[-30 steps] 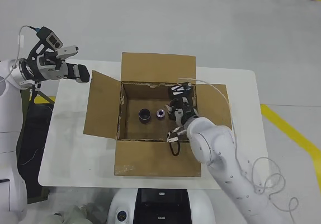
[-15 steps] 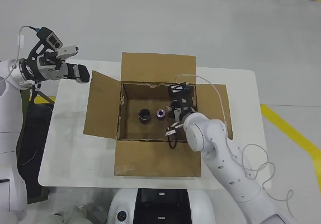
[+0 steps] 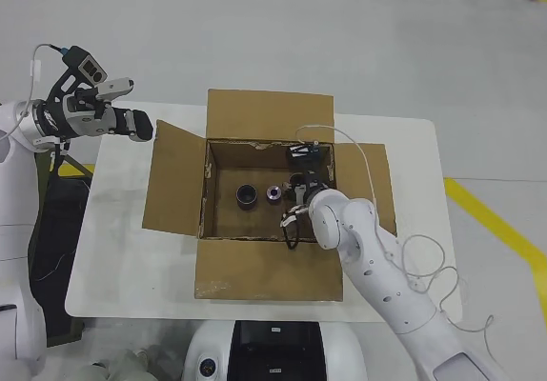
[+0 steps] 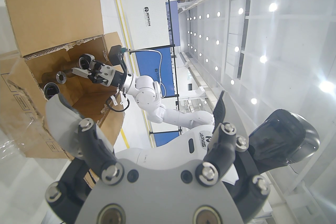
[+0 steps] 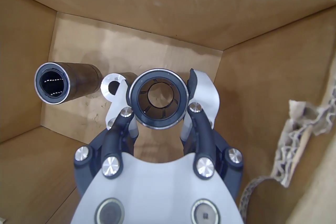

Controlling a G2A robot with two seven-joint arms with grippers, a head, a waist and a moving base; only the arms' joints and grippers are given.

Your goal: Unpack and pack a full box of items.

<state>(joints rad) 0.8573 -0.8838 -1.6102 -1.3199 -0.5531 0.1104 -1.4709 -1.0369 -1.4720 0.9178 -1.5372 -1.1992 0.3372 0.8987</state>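
Packing, by the look of it: right gripper [image 5: 158, 89], deep in the cardboard box [image 3: 264, 114], has its fingers clamped on a steel bearing sleeve [image 5: 158, 101], near a dark sleeve [image 5: 65, 86]. Left gripper [image 4: 137, 104] hangs outside, fingers apart. Next move likely calls for letting go of the sleeve inside the box.

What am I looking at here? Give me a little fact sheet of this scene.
Setting: open cardboard box on a white table
Right gripper: inside the box, shut on a metal sleeve
Left gripper: open, empty, near a table corner, apart from the box
Also in box: dark tube, smaller silver-ended piece
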